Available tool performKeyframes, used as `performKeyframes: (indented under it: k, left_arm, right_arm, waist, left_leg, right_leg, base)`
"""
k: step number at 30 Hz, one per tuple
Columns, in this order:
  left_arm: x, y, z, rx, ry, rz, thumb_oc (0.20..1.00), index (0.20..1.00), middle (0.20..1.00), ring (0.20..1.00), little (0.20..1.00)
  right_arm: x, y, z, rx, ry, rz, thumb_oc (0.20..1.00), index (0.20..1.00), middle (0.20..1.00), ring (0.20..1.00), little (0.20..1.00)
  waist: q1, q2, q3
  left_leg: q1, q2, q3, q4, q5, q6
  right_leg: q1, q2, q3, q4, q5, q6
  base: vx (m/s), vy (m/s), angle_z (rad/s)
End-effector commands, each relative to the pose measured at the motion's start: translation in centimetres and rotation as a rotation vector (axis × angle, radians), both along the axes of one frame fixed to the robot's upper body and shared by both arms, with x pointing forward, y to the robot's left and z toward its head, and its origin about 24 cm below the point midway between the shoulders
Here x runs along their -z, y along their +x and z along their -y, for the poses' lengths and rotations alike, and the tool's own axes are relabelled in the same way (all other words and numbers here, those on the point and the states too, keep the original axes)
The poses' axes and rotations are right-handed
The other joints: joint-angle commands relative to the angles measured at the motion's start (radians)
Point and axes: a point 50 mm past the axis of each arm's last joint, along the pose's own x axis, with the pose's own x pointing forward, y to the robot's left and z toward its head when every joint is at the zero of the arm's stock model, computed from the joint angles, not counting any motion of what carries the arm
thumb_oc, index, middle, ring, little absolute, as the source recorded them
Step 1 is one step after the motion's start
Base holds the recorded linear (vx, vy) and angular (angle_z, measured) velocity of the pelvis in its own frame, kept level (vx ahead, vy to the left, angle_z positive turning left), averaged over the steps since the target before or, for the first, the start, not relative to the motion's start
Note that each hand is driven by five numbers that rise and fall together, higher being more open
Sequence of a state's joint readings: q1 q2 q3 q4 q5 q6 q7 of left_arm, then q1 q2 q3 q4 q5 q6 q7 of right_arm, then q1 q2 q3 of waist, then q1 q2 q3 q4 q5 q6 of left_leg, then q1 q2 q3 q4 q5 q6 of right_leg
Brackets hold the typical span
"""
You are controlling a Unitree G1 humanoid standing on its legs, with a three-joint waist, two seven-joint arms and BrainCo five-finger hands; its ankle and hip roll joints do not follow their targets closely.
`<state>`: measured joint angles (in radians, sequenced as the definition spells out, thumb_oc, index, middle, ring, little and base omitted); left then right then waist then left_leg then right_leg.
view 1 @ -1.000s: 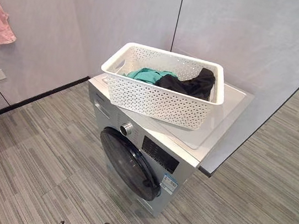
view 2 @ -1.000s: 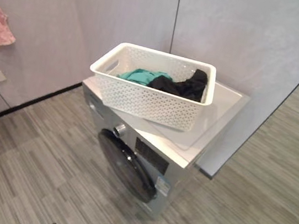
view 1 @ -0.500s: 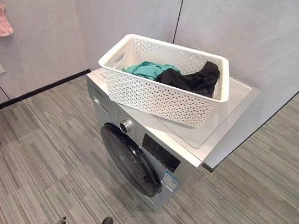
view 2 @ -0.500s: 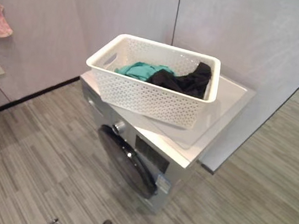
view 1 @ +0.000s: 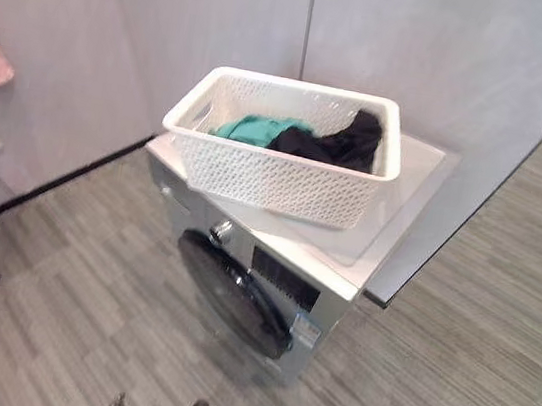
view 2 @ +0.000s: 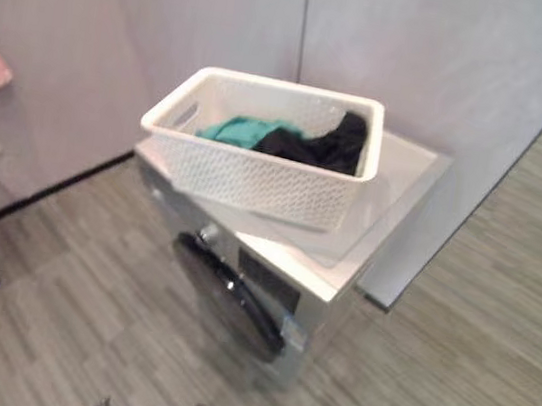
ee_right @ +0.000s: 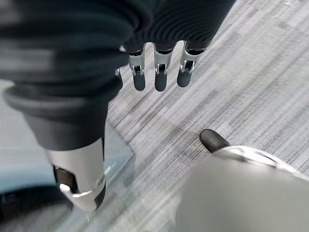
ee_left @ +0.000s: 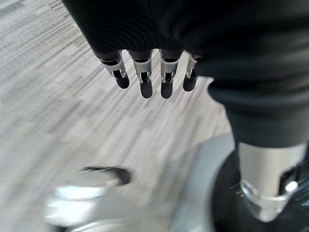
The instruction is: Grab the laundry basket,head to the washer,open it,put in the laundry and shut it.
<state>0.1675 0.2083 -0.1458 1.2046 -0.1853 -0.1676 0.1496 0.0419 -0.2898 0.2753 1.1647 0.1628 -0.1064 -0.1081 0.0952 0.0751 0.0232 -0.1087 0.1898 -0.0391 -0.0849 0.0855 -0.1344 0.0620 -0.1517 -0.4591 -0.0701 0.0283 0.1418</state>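
Laundry basket (view 1: 284, 149) with clothes (view 1: 305, 137) sits atop washer (view 1: 274, 254), door (view 1: 233, 294) closed; left hand (ee_left: 145, 72) and right hand (ee_right: 159, 67) hang straight-fingered, empty; next, judged: grab basket.

Soft, even light falls from above; I see the washer (view 1: 286, 276) casting a dim shadow on the grey floor (view 1: 83, 318), its front darker than its top.

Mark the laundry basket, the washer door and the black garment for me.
laundry basket (view 1: 265, 177), left eye view, on its perforated front wall.
washer door (view 1: 233, 294), left eye view, on the dark round glass.
black garment (view 1: 335, 143), left eye view, on the bunched cloth inside the basket.
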Motion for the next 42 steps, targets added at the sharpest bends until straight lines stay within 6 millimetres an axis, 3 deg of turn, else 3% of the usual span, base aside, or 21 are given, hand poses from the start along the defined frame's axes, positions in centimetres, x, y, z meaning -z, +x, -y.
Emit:
performKeyframes:
  k: [1, 13, 21, 23, 24, 25, 26, 31, 34, 35, 36, 37, 38, 40, 42]
  left_arm:
    - [-0.6, 2.7, -1.6, 0.036, 0.049, 0.051, 1.0, 1.0, 1.0, 1.0, 1.0]
    - [-0.8, 3.5, -1.2, 0.055, 0.039, 0.084, 1.0, 1.0, 1.0, 1.0, 1.0]
    - [-1.7, 6.2, -1.4, 0.041, 0.048, 0.197, 1.0, 1.0, 1.0, 1.0, 1.0]
    - [-2.1, 7.2, -1.3, 0.043, 0.041, 0.242, 1.0, 1.0, 1.0, 1.0, 1.0]
    - [-2.3, 7.7, -1.2, 0.043, 0.035, 0.265, 1.0, 1.0, 1.0, 1.0, 1.0]
    - [-2.5, 8.2, -0.8, 0.042, 0.019, 0.294, 1.0, 1.0, 1.0, 1.0, 1.0]
    - [-2.5, 8.3, -0.8, 0.042, 0.019, 0.294, 1.0, 1.0, 1.0, 1.0, 1.0]
    - [-2.4, 7.8, -0.6, 0.005, 0.015, 0.304, 1.0, 1.0, 1.0, 1.0, 1.0]
    - [-2.0, 7.2, -0.3, 0.011, 0.025, 0.275, 1.0, 1.0, 1.0, 1.0, 1.0]
    - [-1.9, 7.1, -0.2, 0.026, 0.028, 0.266, 1.0, 1.0, 1.0, 1.0, 1.0]
    - [-1.9, 7.1, -0.2, 0.026, 0.029, 0.266, 1.0, 1.0, 1.0, 1.0, 1.0]
    - [-2.0, 7.5, -0.3, 0.053, 0.033, 0.259, 1.0, 1.0, 1.0, 1.0, 1.0]
    - [-2.0, 7.5, -0.4, 0.053, 0.033, 0.259, 1.0, 1.0, 1.0, 1.0, 1.0]
    - [-2.2, 8.0, -0.8, 0.095, 0.057, 0.252, 1.0, 1.0, 1.0, 1.0, 1.0]
    - [-2.4, 8.3, -1.1, 0.104, 0.063, 0.252, 1.0, 1.0, 1.0, 1.0, 1.0]
  right_arm:
    - [-1.0, 4.1, 0.0, 0.023, 0.0, 0.095, 1.0, 1.0, 1.0, 1.0, 1.0]
    - [-0.9, 3.4, 0.1, 0.055, 0.005, 0.092, 1.0, 1.0, 1.0, 1.0, 1.0]
    - [-0.9, 3.6, -0.3, 0.022, 0.007, 0.106, 1.0, 1.0, 1.0, 1.0, 1.0]
    - [-1.0, 3.8, -0.3, 0.011, 0.002, 0.112, 1.0, 1.0, 1.0, 1.0, 1.0]
    - [-1.1, 4.1, -0.3, 0.007, -0.001, 0.121, 1.0, 1.0, 1.0, 1.0, 1.0]
    - [-1.2, 4.3, -0.1, 0.011, -0.009, 0.131, 1.0, 1.0, 1.0, 1.0, 1.0]
    - [-1.2, 4.3, -0.1, 0.011, -0.009, 0.131, 1.0, 1.0, 1.0, 1.0, 1.0]
    - [-2.0, 5.2, 0.7, 0.066, -0.032, 0.197, 1.0, 1.0, 1.0, 1.0, 1.0]
    - [-2.6, 5.8, 1.2, 0.101, -0.053, 0.241, 1.0, 1.0, 1.0, 1.0, 1.0]
    - [-2.8, 6.0, 1.5, 0.116, -0.07, 0.252, 1.0, 1.0, 1.0, 1.0, 1.0]
    - [-2.8, 5.9, 1.5, 0.117, -0.07, 0.252, 1.0, 1.0, 1.0, 1.0, 1.0]
    - [-3.4, 7.3, 1.5, 0.13, -0.074, 0.29, 1.0, 1.0, 1.0, 1.0, 1.0]
    - [-3.4, 7.3, 1.5, 0.13, -0.073, 0.29, 1.0, 1.0, 1.0, 1.0, 1.0]
    - [-4.1, 9.0, 1.0, 0.132, -0.061, 0.334, 1.0, 1.0, 1.0, 1.0, 1.0]
    - [-4.3, 9.5, 0.7, 0.118, -0.059, 0.348, 1.0, 1.0, 1.0, 1.0, 1.0]
  waist:
    - [-0.022, -0.093, 0.094]
    - [-0.035, -0.077, 0.097]
    - [-0.038, -0.068, 0.126]
    - [-0.036, -0.071, 0.154]
    - [-0.03, -0.077, 0.168]
    - [-0.024, -0.079, 0.178]
    - [-0.026, -0.08, 0.175]
    - [-0.045, -0.073, 0.16]
    - [-0.069, -0.048, 0.138]
    - [-0.074, -0.05, 0.137]
    - [-0.074, -0.053, 0.136]
    - [-0.065, -0.068, 0.143]
    - [-0.066, -0.071, 0.14]
    - [-0.064, -0.069, 0.158]
    - [-0.063, -0.064, 0.167]
  left_leg:
    - [0.083, -0.035, 0.077, 0.0, -0.094, 0.036]
    - [0.096, -0.017, 0.075, 0.0, -0.089, 0.023]
    - [0.03, 0.031, 0.05, 0.037, -0.05, -0.009]
    - [-0.019, 0.044, 0.014, 0.109, -0.057, -0.016]
    - [-0.043, 0.045, -0.033, 0.144, -0.066, -0.02]
    - [-0.052, 0.045, -0.13, 0.154, -0.083, -0.028]
    - [-0.057, 0.042, -0.132, 0.154, -0.08, -0.027]
    - [-0.048, 0.136, -0.188, 0.104, -0.03, -0.031]
    - [-0.033, 0.161, -0.106, 0.106, -0.038, -0.042]
    - [-0.047, 0.136, -0.067, 0.159, -0.053, -0.05]
    - [-0.05, 0.132, -0.066, 0.165, -0.056, -0.048]
    - [-0.037, 0.022, -0.024, 0.233, -0.177, -0.005]
    - [-0.04, 0.017, -0.024, 0.232, -0.175, -0.003]
    - [-0.026, -0.034, 0.002, 0.247, -0.201, 0.043]
    - [-0.019, -0.044, 0.012, 0.241, -0.197, 0.059]
  right_leg:
    - [-0.057, -0.139, 0.106, -0.017, 0.013, 0.027]
    - [-0.046, -0.116, 0.121, -0.017, -0.011, 0.016]
    - [-0.056, -0.052, 0.148, -0.017, -0.058, -0.014]
    - [-0.061, -0.042, 0.153, -0.017, -0.061, -0.025]
    - [-0.066, -0.037, 0.166, -0.017, -0.062, -0.03]
    - [-0.068, -0.032, 0.185, -0.017, -0.065, -0.03]
    - [-0.071, -0.035, 0.183, -0.017, -0.064, -0.029]
    - [-0.075, -0.09, 0.216, -0.017, -0.059, 0.0]
    - [-0.058, -0.171, 0.196, -0.017, -0.031, 0.043]
    - [-0.051, -0.222, 0.191, -0.017, 0.009, 0.058]
    - [-0.052, -0.226, 0.192, -0.017, 0.01, 0.06]
    - [-0.061, -0.349, 0.173, -0.001, 0.13, 0.073]
    - [-0.064, -0.353, 0.173, -0.001, 0.132, 0.074]
    - [-0.12, -0.387, 0.202, 0.105, 0.148, 0.036]
    - [-0.151, -0.378, 0.223, 0.152, 0.143, 0.023]
  base:
    - [0.0, 0.0, 0.0]
    - [0.0, -0.018, 0.01]
    - [-0.09, -0.08, 0.1]
    - [-0.15, -0.04, 0.33]
    - [-0.16, 0.023, 0.48]
    - [-0.1, 0.046, 0.64]
    - [-0.03, 0.139, 0.66]
    - [0.06, 0.331, 0.11]
    - [0.15, 0.54, 0.01]
    - [0.11, 0.393, 0.03]
    - [0.19, 0.71, 0.09]
    - [0.13, 0.516, 0.11]
    - [0.16, 0.69, 0.15]
    - [0.03, 0.398, -0.16]
    - [0.0, 0.275, -0.31]
